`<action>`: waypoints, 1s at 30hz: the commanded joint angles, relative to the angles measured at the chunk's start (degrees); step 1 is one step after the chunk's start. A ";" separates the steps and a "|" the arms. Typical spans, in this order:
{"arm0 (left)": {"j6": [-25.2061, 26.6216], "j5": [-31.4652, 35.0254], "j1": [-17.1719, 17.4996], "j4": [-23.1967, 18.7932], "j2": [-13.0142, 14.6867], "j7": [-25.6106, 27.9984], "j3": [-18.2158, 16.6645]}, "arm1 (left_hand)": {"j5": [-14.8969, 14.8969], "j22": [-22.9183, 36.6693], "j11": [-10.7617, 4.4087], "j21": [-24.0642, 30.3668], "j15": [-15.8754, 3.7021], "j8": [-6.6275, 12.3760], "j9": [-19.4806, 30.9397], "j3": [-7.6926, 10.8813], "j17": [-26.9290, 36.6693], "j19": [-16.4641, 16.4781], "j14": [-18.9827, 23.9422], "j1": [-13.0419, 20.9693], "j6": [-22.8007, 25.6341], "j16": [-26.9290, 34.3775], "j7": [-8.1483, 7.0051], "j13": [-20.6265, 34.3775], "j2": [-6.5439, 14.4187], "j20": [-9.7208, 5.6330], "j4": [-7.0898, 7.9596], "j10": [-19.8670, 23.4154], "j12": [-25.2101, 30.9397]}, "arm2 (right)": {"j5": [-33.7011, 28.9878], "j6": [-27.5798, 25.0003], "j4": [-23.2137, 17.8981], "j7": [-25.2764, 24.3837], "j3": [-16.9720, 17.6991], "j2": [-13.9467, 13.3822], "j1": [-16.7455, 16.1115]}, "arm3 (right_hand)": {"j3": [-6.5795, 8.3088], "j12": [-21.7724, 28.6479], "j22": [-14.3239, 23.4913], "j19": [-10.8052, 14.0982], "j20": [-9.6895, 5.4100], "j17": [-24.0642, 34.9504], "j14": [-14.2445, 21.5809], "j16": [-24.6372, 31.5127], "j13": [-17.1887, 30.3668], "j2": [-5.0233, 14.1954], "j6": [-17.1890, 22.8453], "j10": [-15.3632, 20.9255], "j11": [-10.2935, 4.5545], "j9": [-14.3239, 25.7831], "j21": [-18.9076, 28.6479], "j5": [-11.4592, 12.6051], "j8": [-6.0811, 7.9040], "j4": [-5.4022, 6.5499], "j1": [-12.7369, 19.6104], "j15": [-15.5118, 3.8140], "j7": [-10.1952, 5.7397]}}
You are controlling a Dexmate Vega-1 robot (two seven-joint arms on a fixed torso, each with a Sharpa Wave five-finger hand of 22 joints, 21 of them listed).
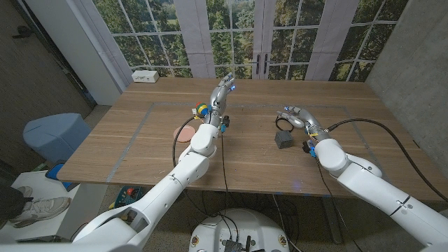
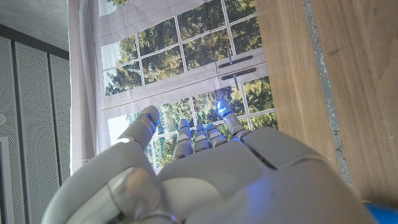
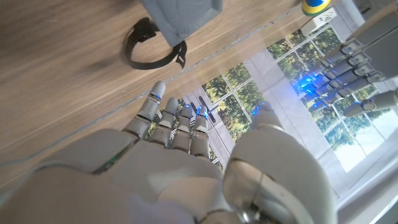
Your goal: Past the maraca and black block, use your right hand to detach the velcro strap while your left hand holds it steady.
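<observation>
Wooden table [image 1: 140,150] in front of tall windows, trees outside. Maraca [image 1: 200,110] sits just beside the left arm's wrist, with a pink round thing [image 1: 185,134] nearer the table's front edge. Black block [image 1: 283,140] is mid-right; the velcro strap [image 1: 282,125], a dark loop, lies touching or just behind it on the window side, and the right wrist view shows the same loop [image 3: 149,46] on the wood next to the block [image 3: 181,18]. Left hand [image 1: 222,92] is raised over the table's far middle, fingers straight and apart, nothing in it; the left wrist view [image 2: 205,168] confirms this, with fingers pointing at the windows. Right hand [image 1: 297,117] hovers near the strap and block, fingers extended, nothing in its grasp; whether a fingertip touches the strap I can't tell. My read: approach step only, no hold and no peel started. Next: left hand has to cross right and down to pin the strap or the block under it, since it's well apart from both now. Then the right hand needs a pinch on the strap's free end, which is small, so the risk is shoving the block instead.
</observation>
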 commanded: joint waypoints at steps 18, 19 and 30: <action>-0.94 -1.92 1.65 -1.40 2.22 -2.85 -1.36 | 0.14 0.15 -0.46 -0.89 -0.64 0.24 0.06 -0.31 0.24 -5.57 -0.72 -1.78 -1.70 0.77 0.51 0.12 0.37 -1.61 1.39 -0.80 0.22 | 17.81 35.13 19.88 13.79 2.53 7.74 1.99 | 2.03 -1.86 -0.45 -1.62 -7.65 -6.79 -4.96 -3.97 -5.45 7.80 -4.71 -2.09 -1.72 -1.32 -3.55 0.94 0.24 7.51 -10.67 -5.07 2.91; -1.15 -2.17 1.66 -1.26 2.33 -3.22 -1.44 | 0.16 0.15 -0.47 -0.93 -0.82 0.22 0.06 -0.30 0.25 -5.45 -0.86 -1.88 -1.86 0.75 0.46 0.12 0.39 -1.73 1.50 -0.86 0.22 | 18.76 36.00 20.62 14.74 2.58 8.07 2.23 | 2.14 -1.87 -0.46 -1.70 -7.85 -6.93 -5.15 -4.04 -5.58 7.80 -4.80 -2.12 -1.73 -1.33 -3.65 1.00 0.24 7.73 -10.88 -5.24 3.06; -1.91 -5.19 1.31 0.26 3.38 -7.35 -2.19 | 0.36 0.15 -0.63 -1.30 -1.62 0.29 0.03 -0.14 0.22 -4.58 -1.48 -2.41 -2.51 0.65 0.26 0.12 0.41 -2.27 2.04 -1.38 0.23 | 27.85 41.72 26.04 21.60 3.77 11.53 3.73 | 3.17 -2.11 -0.60 -1.98 -8.25 -8.35 -6.10 -4.28 -6.79 7.60 -5.93 -3.19 -1.77 -1.45 -4.44 1.52 0.08 9.41 -12.52 -5.41 3.42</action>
